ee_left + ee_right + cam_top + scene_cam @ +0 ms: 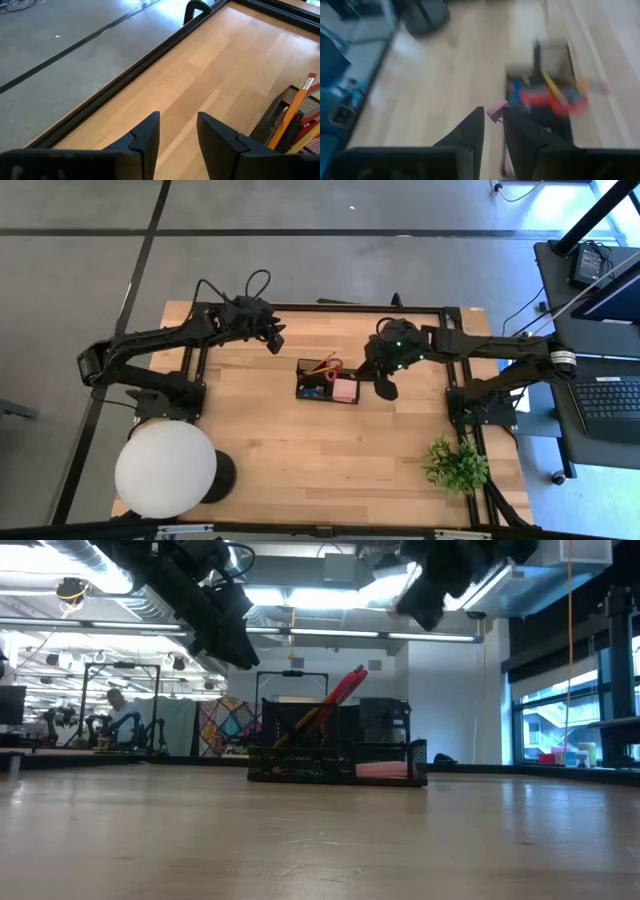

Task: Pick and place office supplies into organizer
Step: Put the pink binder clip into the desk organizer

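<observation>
The black organizer (300, 380) stands at the table's middle. It holds red-handled scissors (330, 366), pencils (296, 107) and a pink note block (345, 389) in its right part. My right gripper (493, 117) hangs raised just right of the organizer, with its fingers nearly together and a small pink piece (496, 111) between the tips. My left gripper (178, 130) hangs open above the table, just beyond the organizer's left end, with nothing between its fingers. In the low view both grippers are high above the organizer (300, 772). My right gripper pinches the small pink piece (495, 107) between its two fingertips. The piece sticks out past the tips, clear of the table and the organizer. The fingers slant down toward the table's left. The view is blurred, so which part of it they have does not show.
A large white round lamp (165, 468) stands at the near left corner and a green plant (455, 465) at the near right. A black frame rail (330, 307) runs along the far edge. Bare wood lies in front of the organizer.
</observation>
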